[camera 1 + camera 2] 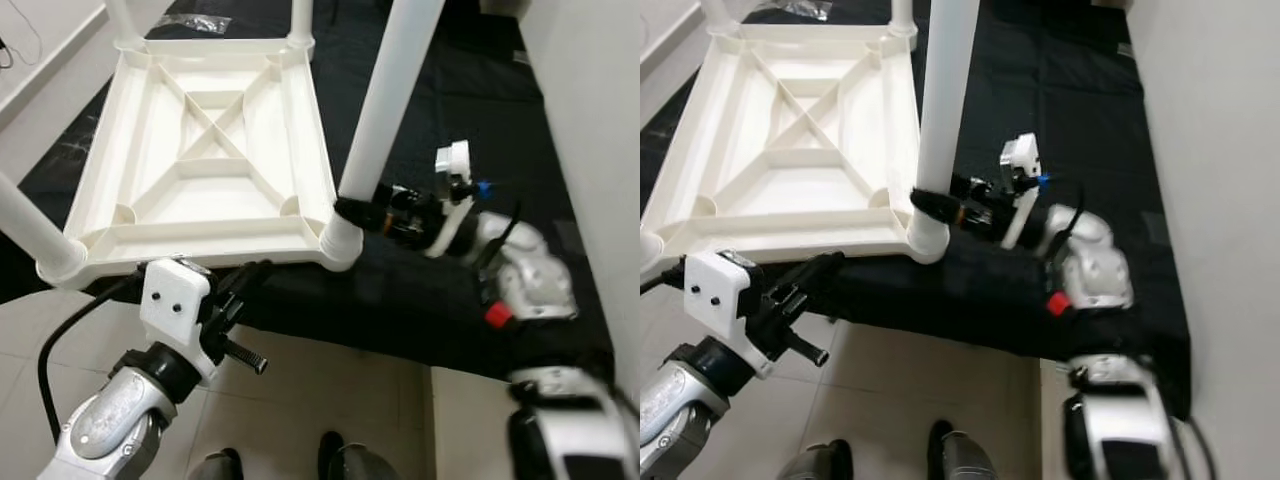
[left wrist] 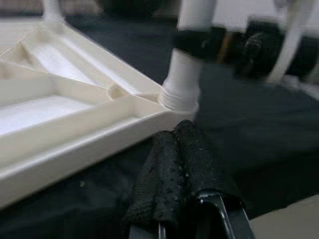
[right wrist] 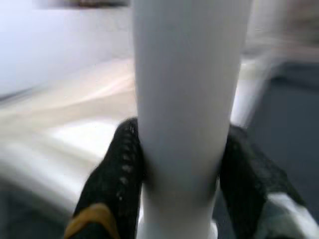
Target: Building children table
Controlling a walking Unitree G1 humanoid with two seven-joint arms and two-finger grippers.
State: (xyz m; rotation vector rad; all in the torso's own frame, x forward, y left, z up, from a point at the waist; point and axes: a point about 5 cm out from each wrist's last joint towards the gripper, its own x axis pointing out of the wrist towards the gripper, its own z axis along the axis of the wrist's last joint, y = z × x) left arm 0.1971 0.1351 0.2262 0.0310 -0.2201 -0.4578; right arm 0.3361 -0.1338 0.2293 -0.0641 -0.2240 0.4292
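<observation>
A white plastic children's table top (image 1: 210, 160) lies upside down on a black cloth, ribbed underside up. White legs stand in its corner sockets. The near right leg (image 1: 385, 110) rises from its socket (image 1: 340, 243). My right gripper (image 1: 352, 213) is shut on this leg just above the socket; its black fingers (image 3: 117, 164) press both sides of the tube. My left gripper (image 1: 255, 272) is shut and empty, its fingertips (image 2: 179, 164) held together just below the table top's near edge (image 2: 89, 149).
The black cloth (image 1: 470, 110) covers the work table under and to the right of the table top. Pale tiles (image 1: 330, 390) lie in front. A white wall (image 1: 600, 120) runs along the right. Another leg (image 1: 25, 225) stands at the near left corner, and a person's feet (image 1: 330, 460) show at the bottom edge.
</observation>
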